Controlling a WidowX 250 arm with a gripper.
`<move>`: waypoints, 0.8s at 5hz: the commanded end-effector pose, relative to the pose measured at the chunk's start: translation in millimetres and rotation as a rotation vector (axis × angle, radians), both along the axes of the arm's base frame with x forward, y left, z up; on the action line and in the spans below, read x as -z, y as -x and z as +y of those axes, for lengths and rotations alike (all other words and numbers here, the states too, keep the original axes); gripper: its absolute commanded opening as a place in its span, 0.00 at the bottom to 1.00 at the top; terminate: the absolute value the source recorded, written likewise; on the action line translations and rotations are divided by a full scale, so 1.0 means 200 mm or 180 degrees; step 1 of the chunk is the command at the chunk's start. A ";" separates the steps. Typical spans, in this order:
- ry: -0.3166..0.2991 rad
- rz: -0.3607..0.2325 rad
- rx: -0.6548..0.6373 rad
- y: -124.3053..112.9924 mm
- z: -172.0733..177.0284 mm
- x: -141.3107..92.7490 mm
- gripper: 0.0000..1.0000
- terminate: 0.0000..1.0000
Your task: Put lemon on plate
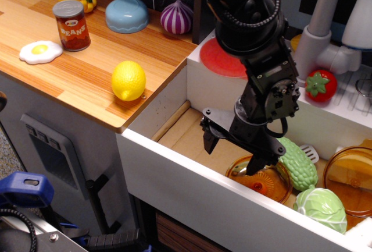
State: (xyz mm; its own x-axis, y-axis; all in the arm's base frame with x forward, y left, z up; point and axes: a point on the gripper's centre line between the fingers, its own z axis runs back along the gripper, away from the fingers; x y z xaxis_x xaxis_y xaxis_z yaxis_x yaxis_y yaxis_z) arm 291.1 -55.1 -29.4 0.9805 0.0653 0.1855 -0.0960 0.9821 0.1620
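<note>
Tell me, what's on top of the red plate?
Nothing shows on the visible part of the plate. The robot arm covers its right side, so that part stays hidden. The lemon sits on the wooden counter.

Lemon (pixel 128 80) on counter (pixel 75 71), plate (pixel 224 60) right.

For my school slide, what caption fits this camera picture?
Open black robot claw hangs inside the white sink, yellow plastic lemon on the wooden counter, round red plate behind.

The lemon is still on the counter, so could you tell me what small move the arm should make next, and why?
Probably lift out of the sink and swing toward the lemon. The gripper hangs open and empty down in the sink, beside an orange dish, while the lemon lies untouched on the wooden counter, well apart from the plate.
</note>
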 end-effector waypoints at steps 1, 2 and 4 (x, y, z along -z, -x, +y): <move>0.0000 0.0000 0.0000 0.00 0.00 0.00 1.00 0.00; -0.0260 0.0108 0.0216 0.00 0.14 -0.22 1.00 0.00; -0.0527 0.0119 0.0071 0.11 0.40 -0.46 1.00 0.00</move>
